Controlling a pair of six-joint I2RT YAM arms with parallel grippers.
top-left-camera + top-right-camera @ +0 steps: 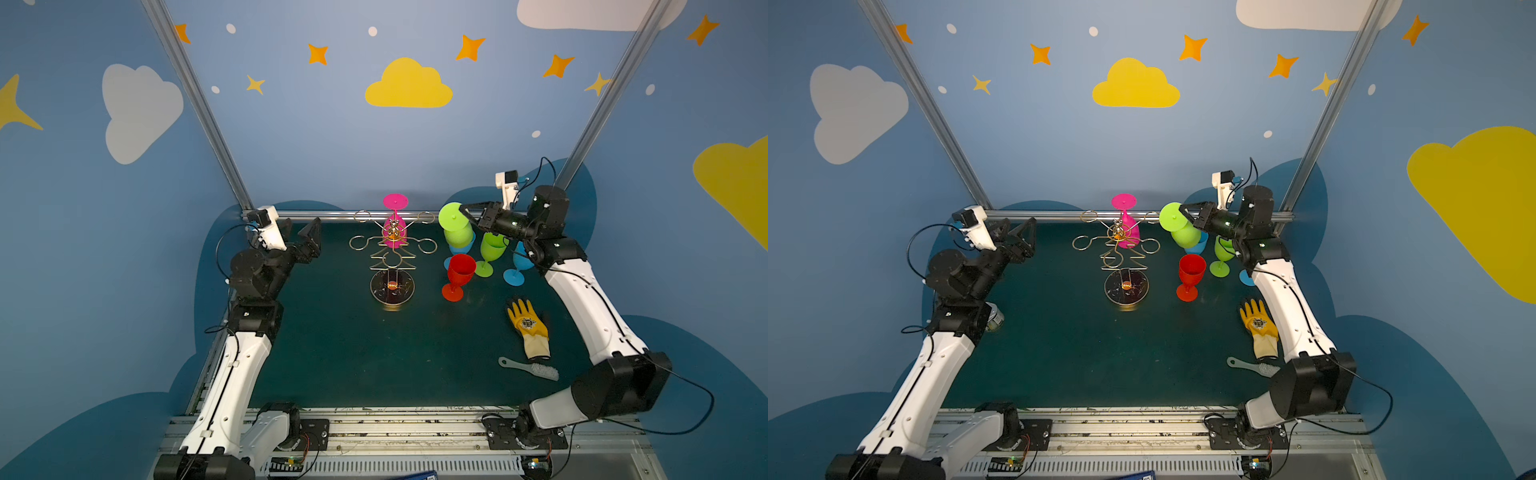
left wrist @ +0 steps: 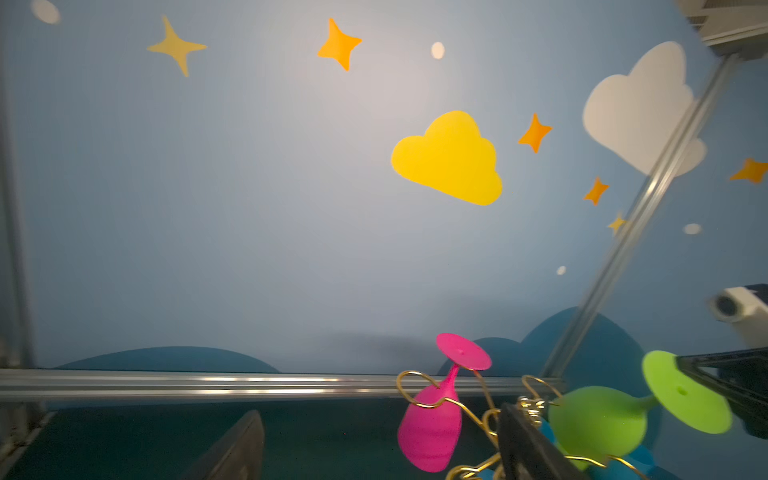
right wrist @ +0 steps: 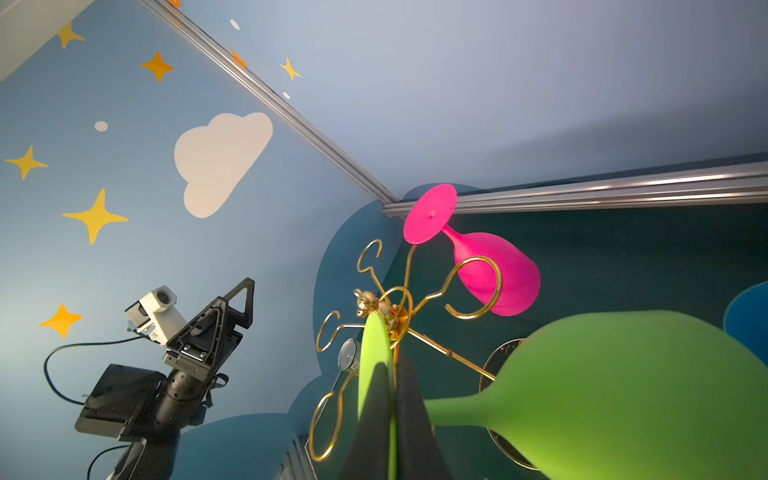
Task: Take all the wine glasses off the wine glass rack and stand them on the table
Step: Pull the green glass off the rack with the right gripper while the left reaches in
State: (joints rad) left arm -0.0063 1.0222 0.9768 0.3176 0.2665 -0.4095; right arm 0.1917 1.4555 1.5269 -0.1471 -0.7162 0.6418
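Note:
The gold wire wine glass rack (image 1: 392, 249) (image 1: 1125, 251) stands on its dark round base mid-table. A pink wine glass (image 1: 395, 226) (image 2: 432, 428) (image 3: 494, 270) hangs upside down in a rear ring. My right gripper (image 1: 465, 210) (image 3: 392, 415) is shut on the foot disc of a green wine glass (image 1: 457, 235) (image 1: 1185, 235) (image 3: 623, 395). That glass is tilted bowl-down in the air, just right of the rack and clear of its arms. At the back left my left gripper (image 1: 301, 227) (image 2: 382, 449) is open and holds nothing.
A red wine glass (image 1: 460, 272), a green one (image 1: 492, 249) and two blue ones (image 1: 517, 266) stand on the mat below the right gripper. A yellow glove (image 1: 528, 328) and a grey brush (image 1: 530, 368) lie front right. A tin (image 1: 994, 318) sits by the left arm.

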